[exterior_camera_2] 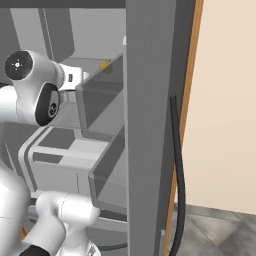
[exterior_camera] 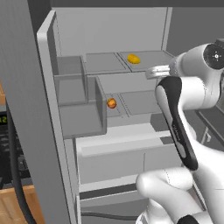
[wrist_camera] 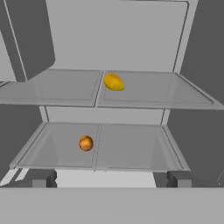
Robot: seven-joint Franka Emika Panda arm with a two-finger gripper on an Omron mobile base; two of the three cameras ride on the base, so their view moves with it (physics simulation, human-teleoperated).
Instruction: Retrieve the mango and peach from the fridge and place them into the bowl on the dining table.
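Note:
The fridge (exterior_camera: 131, 30) stands open in front of me, its pale grey shelves bare except for two fruits. The yellow-orange mango (exterior_camera: 133, 58) (wrist_camera: 114, 82) lies on the upper shelf, near the middle seam. One shelf down sits the small red-orange peach (exterior_camera: 111, 103) (wrist_camera: 86, 143), left of centre. My gripper (wrist_camera: 111, 179) is open and holds nothing. It hovers in front of the shelves at about upper-shelf height, well short of both fruits. The bowl and the dining table are out of view.
The open left fridge door (exterior_camera: 24, 96) carries grey bins (exterior_camera: 81, 118) that jut toward the shelves. The right door (exterior_camera_2: 150, 125) with its dark bar handle (exterior_camera_2: 177, 175) stands close on my right. Pale drawers (exterior_camera: 127, 153) lie below the shelves.

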